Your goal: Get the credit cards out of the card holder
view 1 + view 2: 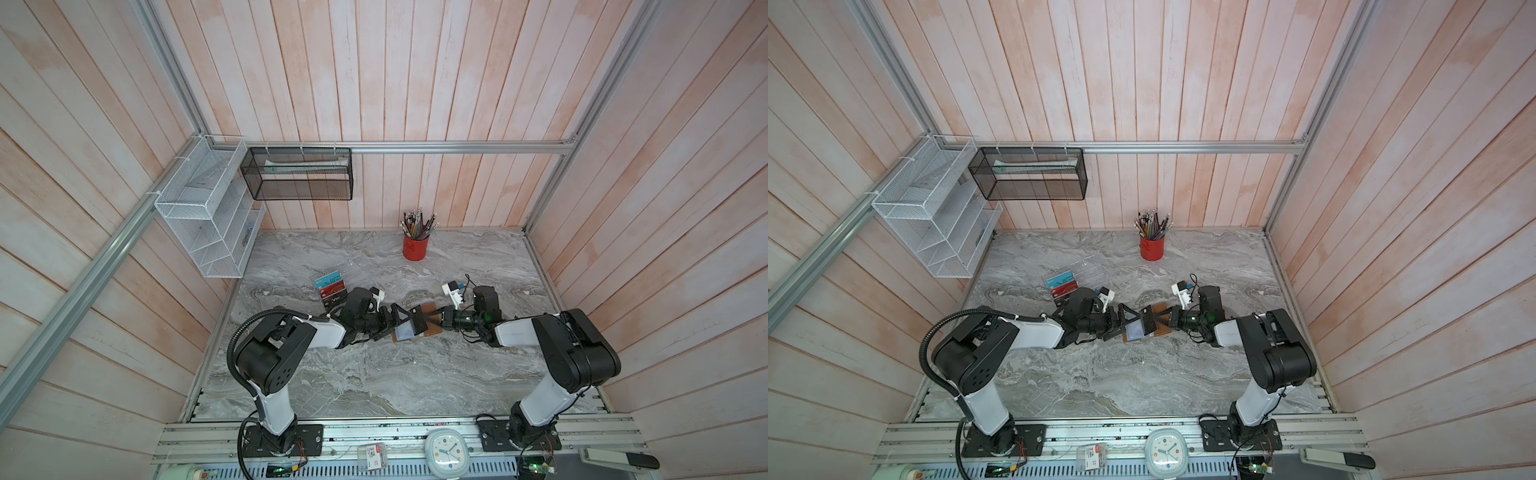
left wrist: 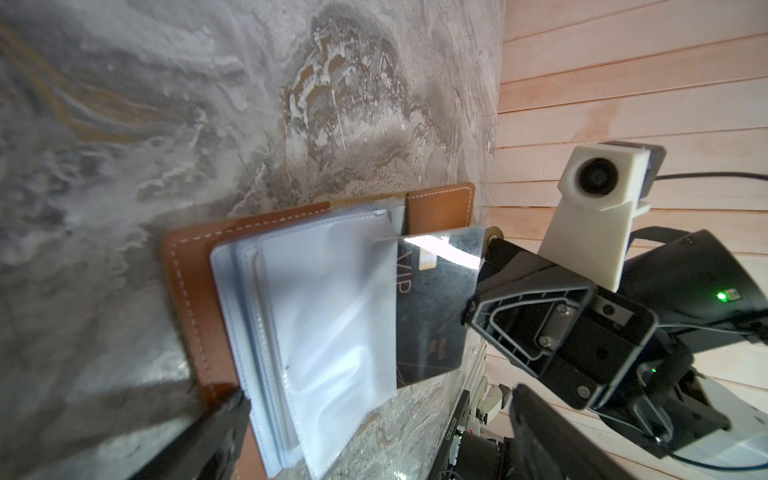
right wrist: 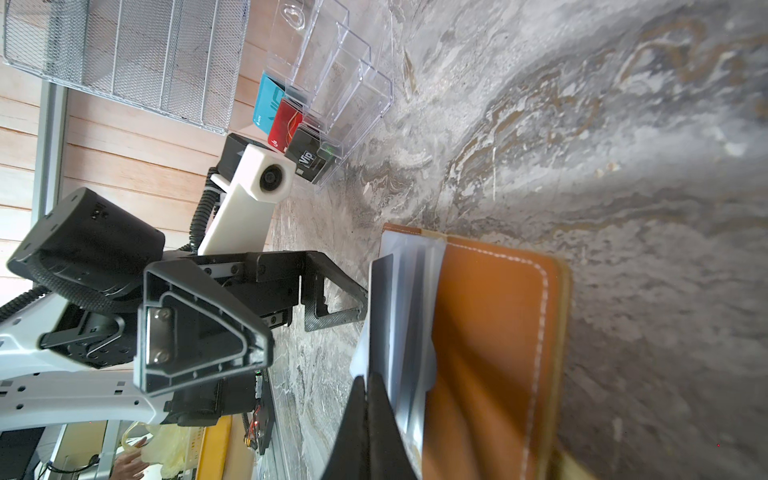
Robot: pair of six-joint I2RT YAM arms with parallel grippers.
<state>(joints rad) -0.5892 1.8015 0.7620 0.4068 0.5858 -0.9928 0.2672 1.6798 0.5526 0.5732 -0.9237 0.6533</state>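
The card holder (image 2: 191,266) lies open near the table's centre. Its frosted sleeves (image 2: 332,311) are fanned, and any cards inside them cannot be made out. At its 3 o'clock side the right gripper (image 2: 478,291) is pinched tight on a black card (image 2: 432,311), whose far half is veiled by a sleeve. The left gripper (image 1: 401,322) is spread wide at the holder's 9 o'clock edge; whether it touches is unclear. The table (image 1: 374,374) is grey and marbled, the plank walls (image 1: 415,83) are pale, and a red pencil cup (image 1: 414,247) stands at 12 o'clock.
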